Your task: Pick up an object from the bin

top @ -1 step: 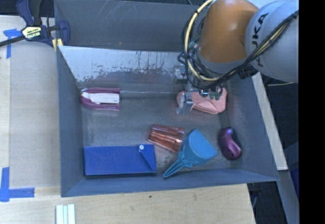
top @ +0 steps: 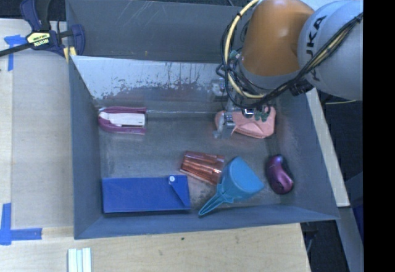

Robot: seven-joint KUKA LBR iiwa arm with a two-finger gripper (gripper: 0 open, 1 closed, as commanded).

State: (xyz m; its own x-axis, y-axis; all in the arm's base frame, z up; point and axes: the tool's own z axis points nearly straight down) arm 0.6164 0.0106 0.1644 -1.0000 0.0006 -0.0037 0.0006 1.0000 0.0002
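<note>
Camera view looks down on the grey metal bin (top: 83, 160), with the arm coming in from 3 o'clock and its rounded orange wrist cover (top: 271, 36) hanging over the bin's 1 o'clock corner, wrapped in yellow and black cables (top: 231, 42). Below that cover the gripper (top: 227, 121) is down near the bin floor, at about 2 o'clock from the middle of the bin and close to the far wall. The thing nearest it is a pale pink, rounded, soft-looking object (top: 259, 129), which lies directly under the gripper and spreads out from it toward 3 o'clock; the gripper's metal parts overlap the pink object's 9 o'clock end. Whether the gripper is open or closed, and whether it has hold of the pink object, cannot be told, because the wrist hides that spot. From the gripper, a shiny copper-coloured tumbler lies on its side toward 7 o'clock, near but apart. Just beside the tumbler, on its 4 o'clock side, sits a light blue plastic funnel (top: 237, 183) with its spout pointing to 8 o'clock. A dark purple computer mouse (top: 279, 174) lies at 4 o'clock from the gripper, beside the funnel. A flat blue rectangular box (top: 145, 194) rests along the near wall at 7 o'clock, and a white and purple stapler-like object (top: 121, 120) lies well apart at 9 o'clock.
</note>
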